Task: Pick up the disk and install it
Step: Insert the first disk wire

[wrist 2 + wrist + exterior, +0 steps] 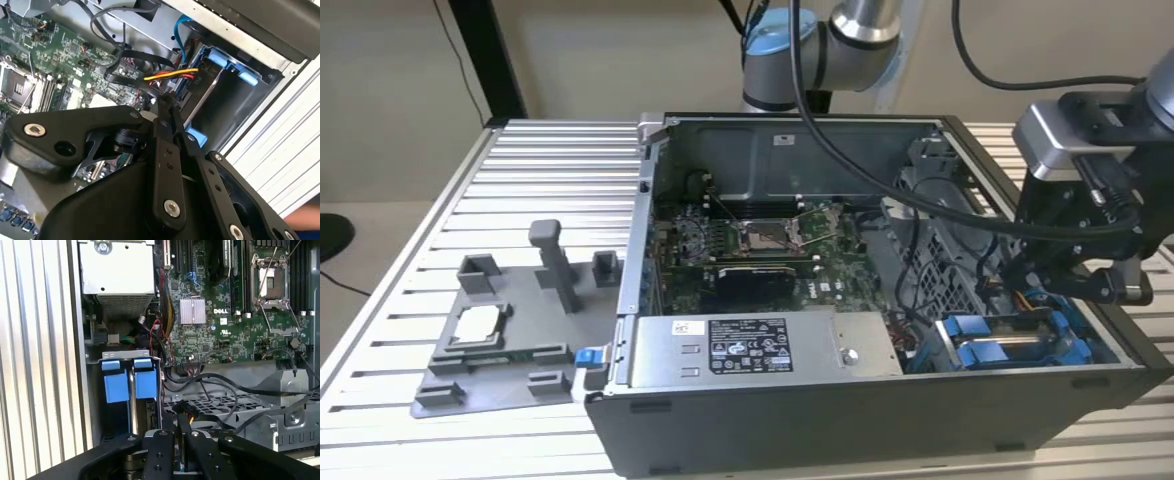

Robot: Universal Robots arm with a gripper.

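Observation:
The disk, seen as bright blue carrier parts point(987, 345), stands on edge in the drive bay at the front corner of the open computer case, on the exterior view's right. Its blue tabs point(145, 382) point(225, 61) show at the bay's end in both wrist views. My gripper point(1051, 300) hangs just above that bay. Its black fingers are drawn together at the tips point(167, 107) point(178, 419), and I see nothing between them. Whether the tips touch the disk is hidden by the gripper body.
Loose black, red and yellow cables point(170, 76) run beside the bay, close to the fingers. The green motherboard point(761, 240) and grey power supply box point(761, 345) fill the case. A grey fixture tray point(507, 350) holding a square chip point(478, 325) lies on the slatted table, on the exterior view's left.

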